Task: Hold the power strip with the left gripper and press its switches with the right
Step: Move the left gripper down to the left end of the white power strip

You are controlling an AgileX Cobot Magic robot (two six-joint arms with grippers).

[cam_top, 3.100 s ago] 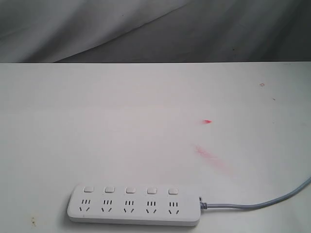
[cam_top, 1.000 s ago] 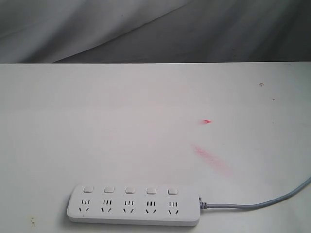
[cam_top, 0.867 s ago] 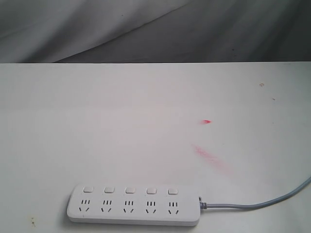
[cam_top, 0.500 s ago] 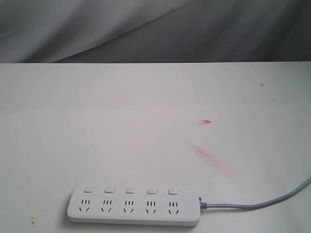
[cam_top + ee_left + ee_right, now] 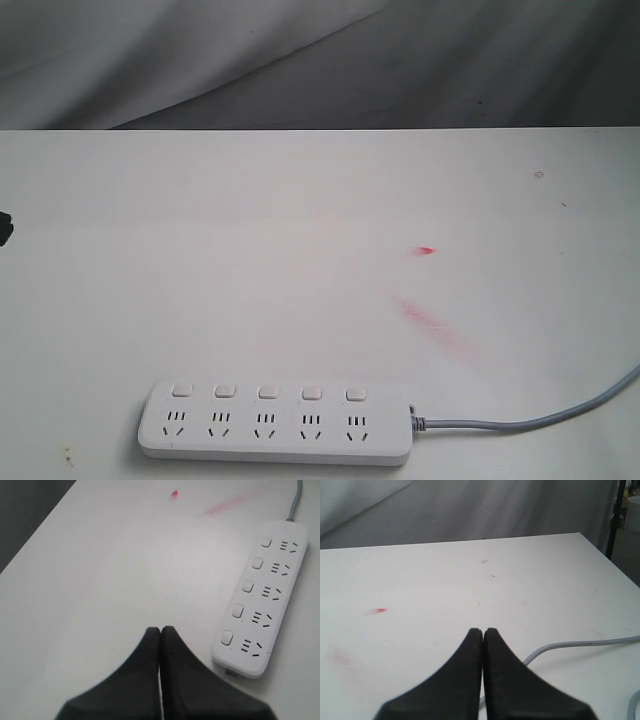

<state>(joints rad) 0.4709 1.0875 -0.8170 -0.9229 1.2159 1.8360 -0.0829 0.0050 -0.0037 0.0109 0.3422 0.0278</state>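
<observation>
The white power strip (image 5: 275, 424) lies flat near the table's front edge, its five square switches (image 5: 268, 393) in a row above the sockets and its grey cord (image 5: 530, 421) running off to the right. In the left wrist view the power strip (image 5: 262, 597) lies beside my left gripper (image 5: 160, 629), which is shut on nothing and apart from it. A black tip of the left gripper (image 5: 4, 228) shows at the exterior view's left edge. My right gripper (image 5: 483, 631) is shut and empty above the table, with the grey cord (image 5: 580, 643) curving past it. The right gripper is out of the exterior view.
The white table (image 5: 250, 250) bears a small red mark (image 5: 426, 250) and a pink smear (image 5: 432, 322) right of centre. Grey cloth (image 5: 300, 60) hangs behind the table's far edge. A dark post (image 5: 616, 517) stands off one table corner in the right wrist view.
A black tip of the left gripper has come into the exterior view at the left edge. The power strip and cord have not moved.
</observation>
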